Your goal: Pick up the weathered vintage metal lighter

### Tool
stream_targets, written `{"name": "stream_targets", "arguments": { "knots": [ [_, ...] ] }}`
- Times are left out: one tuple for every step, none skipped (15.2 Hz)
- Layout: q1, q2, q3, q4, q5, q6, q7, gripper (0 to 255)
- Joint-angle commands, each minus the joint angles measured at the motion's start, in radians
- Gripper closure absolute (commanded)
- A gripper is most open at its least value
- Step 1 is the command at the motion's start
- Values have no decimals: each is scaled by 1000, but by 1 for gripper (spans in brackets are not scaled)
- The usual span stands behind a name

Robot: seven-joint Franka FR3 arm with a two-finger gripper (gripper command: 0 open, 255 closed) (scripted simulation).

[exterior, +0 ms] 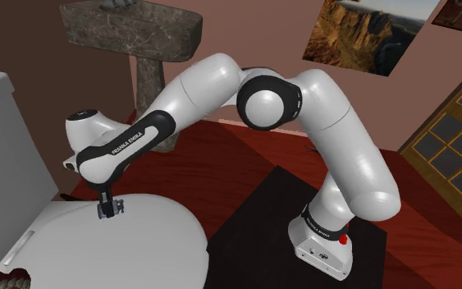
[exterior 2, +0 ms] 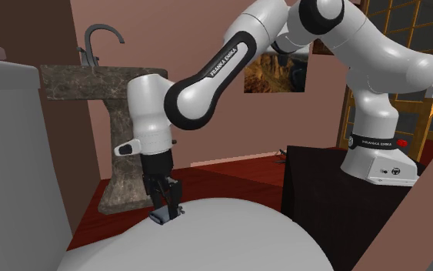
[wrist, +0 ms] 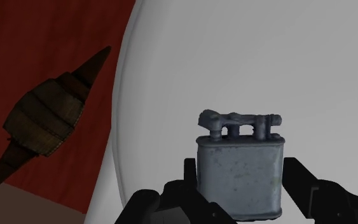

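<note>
Inspector: Your gripper [exterior 2: 165,208] is clamped on the lighter [wrist: 240,175]. Both black fingers [wrist: 300,179] press its narrow sides, and its grey, mottled broad face is turned to the wrist camera.

Operator: Where does the lighter sit?

Inspector: Between your fingertips, over the white toilet lid [exterior: 147,238]. I cannot tell whether it touches the lid. Your arm reaches down from the dark stand [exterior: 253,238]. A stone pedestal sink [exterior 2: 91,81] stands beyond. A brown spindle-shaped object [wrist: 44,121] lies on the red floor [wrist: 44,38] beside the lid.
</note>
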State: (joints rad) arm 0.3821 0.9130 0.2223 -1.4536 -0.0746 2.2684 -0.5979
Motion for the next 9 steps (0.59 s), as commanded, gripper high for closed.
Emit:
{"name": "stream_targets", "arguments": {
  "knots": [
    [-2,-20,3,-8,2,-13,1,255],
    [-3,-31,4,-11,3,-19,1,255],
    [-4,-40,5,-14,5,-26,2,255],
    [-5,-50,7,-17,6,-33,2,255],
    [-7,-60,8,-20,7,-40,2,255],
    [-8,-69,9,-22,8,-48,2,255],
    [-9,-79,10,-24,9,-55,3,255],
    [-10,-88,12,-26,10,-63,3,255],
    [-11,-97,13,-27,12,-70,3,255]
  ]
}}
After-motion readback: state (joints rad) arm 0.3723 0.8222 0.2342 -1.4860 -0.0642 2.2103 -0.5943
